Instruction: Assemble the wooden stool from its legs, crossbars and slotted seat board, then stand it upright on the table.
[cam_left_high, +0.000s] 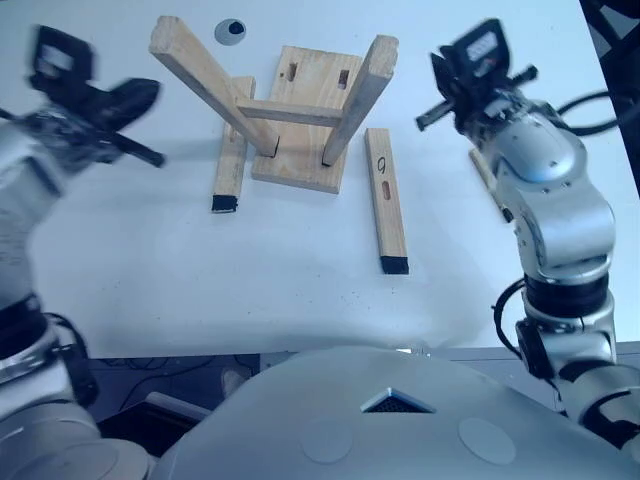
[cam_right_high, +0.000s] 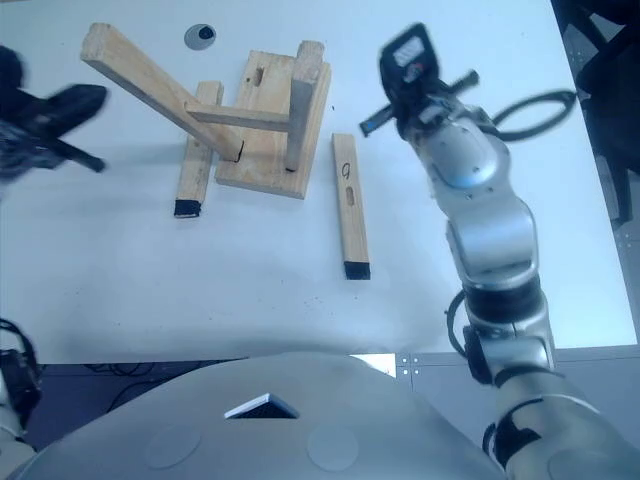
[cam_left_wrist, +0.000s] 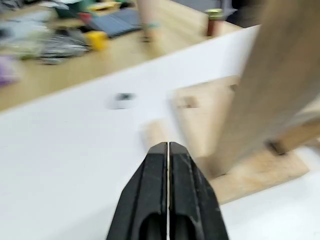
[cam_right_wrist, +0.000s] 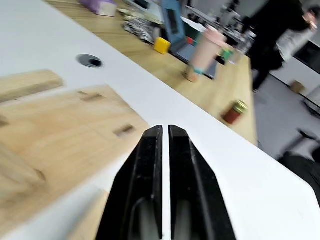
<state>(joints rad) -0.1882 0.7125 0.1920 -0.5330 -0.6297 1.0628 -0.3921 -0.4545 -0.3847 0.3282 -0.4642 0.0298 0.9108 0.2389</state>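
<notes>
The slotted seat board (cam_left_high: 300, 150) lies flat on the white table. Two legs stand in it, a tilted left one (cam_left_high: 205, 80) and a right one (cam_left_high: 362, 95), joined by a crossbar (cam_left_high: 290, 112). A loose leg (cam_left_high: 231, 160) lies against the board's left side. Another loose leg (cam_left_high: 386, 200), with a slot and a black foot, lies to the board's right. My left gripper (cam_left_high: 158, 157) hovers left of the stool, shut and empty, as the left wrist view (cam_left_wrist: 168, 145) confirms. My right gripper (cam_left_high: 420, 124) hovers right of the right leg, also shut and empty (cam_right_wrist: 165, 129).
A grey round grommet (cam_left_high: 230, 31) sits in the table behind the stool. A wooden piece (cam_left_high: 482, 165) lies partly hidden under my right arm. The table's front edge (cam_left_high: 300, 350) is near me. A cluttered wooden bench (cam_right_wrist: 165, 55) stands beyond the table.
</notes>
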